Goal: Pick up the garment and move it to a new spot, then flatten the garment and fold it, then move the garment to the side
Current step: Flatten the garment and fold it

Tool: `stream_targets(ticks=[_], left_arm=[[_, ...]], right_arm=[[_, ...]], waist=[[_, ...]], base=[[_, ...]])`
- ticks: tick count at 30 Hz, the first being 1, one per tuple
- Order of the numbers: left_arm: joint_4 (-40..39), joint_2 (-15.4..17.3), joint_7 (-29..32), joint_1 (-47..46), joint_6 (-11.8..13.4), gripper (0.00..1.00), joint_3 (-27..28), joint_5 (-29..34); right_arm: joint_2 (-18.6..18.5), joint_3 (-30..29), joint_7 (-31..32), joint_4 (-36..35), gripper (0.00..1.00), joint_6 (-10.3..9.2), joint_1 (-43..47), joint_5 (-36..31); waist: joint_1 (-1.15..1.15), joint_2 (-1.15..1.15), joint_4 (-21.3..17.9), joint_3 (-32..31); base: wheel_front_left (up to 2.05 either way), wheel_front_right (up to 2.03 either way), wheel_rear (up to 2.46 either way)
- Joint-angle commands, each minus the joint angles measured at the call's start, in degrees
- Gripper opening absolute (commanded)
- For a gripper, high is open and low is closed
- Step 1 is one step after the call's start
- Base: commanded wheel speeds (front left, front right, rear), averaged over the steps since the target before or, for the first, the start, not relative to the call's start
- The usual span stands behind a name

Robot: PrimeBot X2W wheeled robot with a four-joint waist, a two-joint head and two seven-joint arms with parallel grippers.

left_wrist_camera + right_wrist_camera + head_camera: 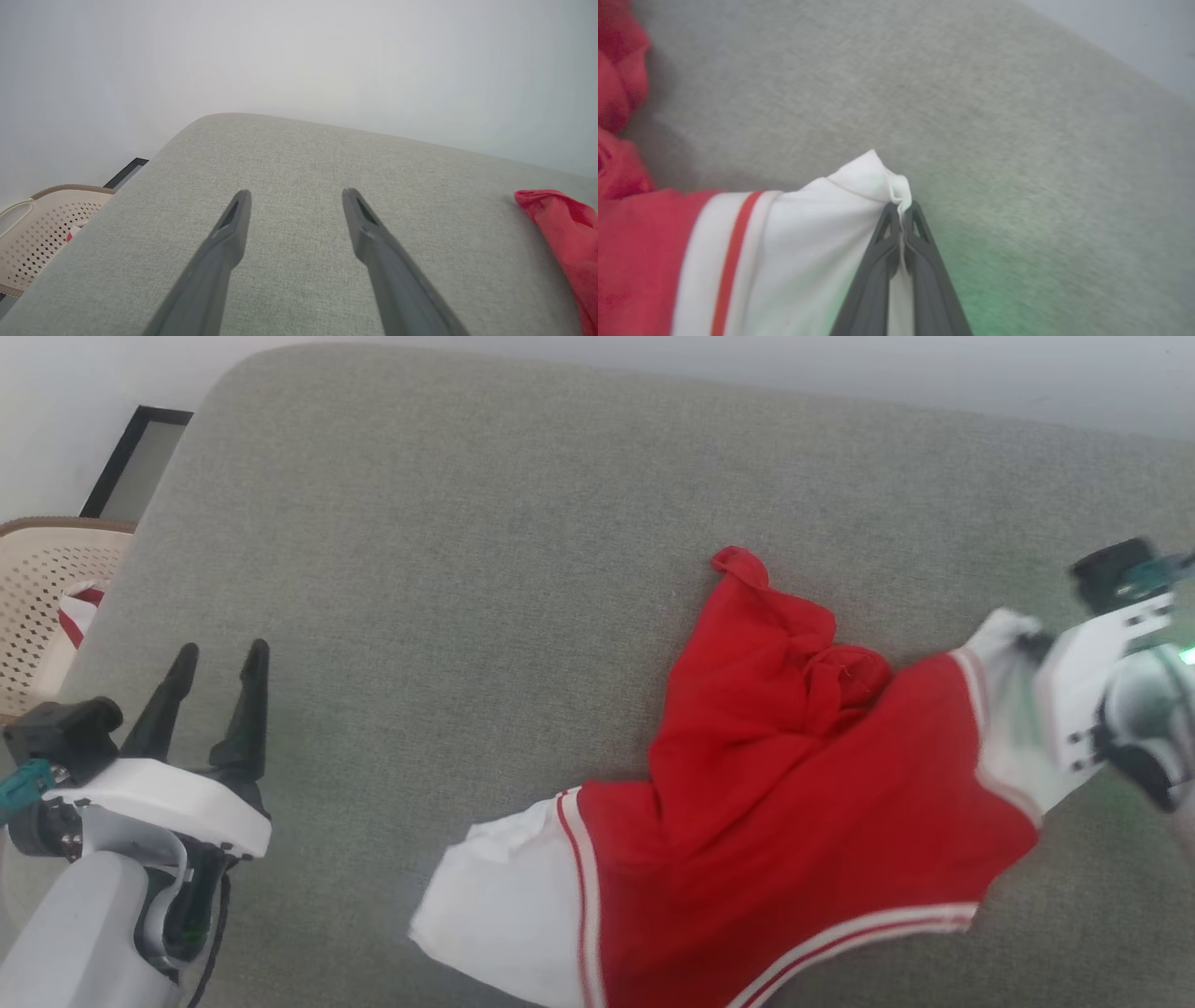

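- My right gripper (902, 211) is closed on the white sleeve (808, 233) of the shirt (794, 803), which stretches leftward from it.
- My left gripper (222, 651) is open, well apart.

A broad cushion (467, 569) covered in grey-green woven cloth, with a rounded far corner on the left, carries everything here. On its right half lies a red shirt (794, 803), crumpled rather than flat. The red body is bunched into folds towards the far side. One white sleeve (504, 905) is spread on the cushion at the near left, and the other white sleeve (822, 242) stretches out to the right, drawn to a point at its end. White stripes (868, 933) edge the near side of the red cloth.
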Motion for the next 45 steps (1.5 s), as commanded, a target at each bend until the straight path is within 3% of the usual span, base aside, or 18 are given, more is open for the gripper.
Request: stream_targets(ticks=[1,10,16,17,18,19,29,34,40,45], left_arm=[[-0.09,-0.51,-0.38,0.96,-0.62,1.0,0.84,1.18],[0.34,-1.92,-0.4,1.96,-2.62,1.0,2.46,3.44],[1.03,-1.64,-0.39,2.48,-3.35,1.0,1.9,3.73],[1.0,-1.51,-0.18,2.47,-3.45,1.0,1.58,3.67],[0.87,-1.34,0.08,2.55,-3.73,1.0,1.25,3.57],[0.75,-1.09,0.36,2.62,-3.84,1.0,1.04,3.33],[-2.99,1.65,6.65,2.64,-4.83,1.0,-2.7,0.52],[-7.3,4.23,15.87,1.83,-5.02,1.0,-6.05,-4.74],[-11.92,6.85,26.86,0.44,-5.07,1.0,-10.01,-8.35],[-14.5,8.35,35.68,0.6,-3.78,1.0,-12.43,-10.99]], right_arm=[[-1.15,-1.36,-1.41,1.71,0.0,-0.21,-1.24,-1.5],[-5.26,-11.09,-2.77,14.29,0.0,-0.17,-4.27,-9.99],[-3.2,-16.12,-3.38,21.59,0.0,-0.17,-2.85,-13.22],[-2.67,-16.47,-3.68,22.19,0.22,-0.17,-2.71,-13.32],[-2.08,-16.97,-4.21,22.59,0.79,-0.16,-2.65,-13.28],[-1.82,-17.55,-4.79,23.03,1.0,-0.17,-2.69,-13.5],[1.97,-18.94,-11.49,20.69,1.0,-0.16,-1.83,-13.62],[3.91,-20.41,-20.5,13.63,1.0,-0.16,0.02,-13.91],[7.16,-26.68,-28.96,5.27,1.0,-0.16,2.87,-18.18],[12.25,-35.88,-32.24,-5.17,1.0,-0.16,6.47,-24.33]], waist=[[0.0,0.0,-0.06,-0.1],[0.0,0.0,-0.17,-1.35],[0.0,0.0,-0.63,-2.67],[0.0,0.0,-0.78,-2.91],[0.0,0.0,-0.96,-3.17],[0.0,0.0,-1.16,-3.45],[0.0,0.0,-4.2,-7.49],[0.0,0.0,-7.62,-9.62],[0.0,0.0,-12.04,-9.91],[0.0,0.0,-15.44,-8.66]], base=[[0.0,0.0,0.0],[0.0,0.0,0.0],[0.0,0.0,0.0],[0.0,0.0,0.0],[0.0,0.0,0.0],[0.0,0.0,0.0],[0.0,0.0,0.0],[0.0,0.0,0.0],[0.0,0.0,0.0],[0.0,0.0,0.0]])
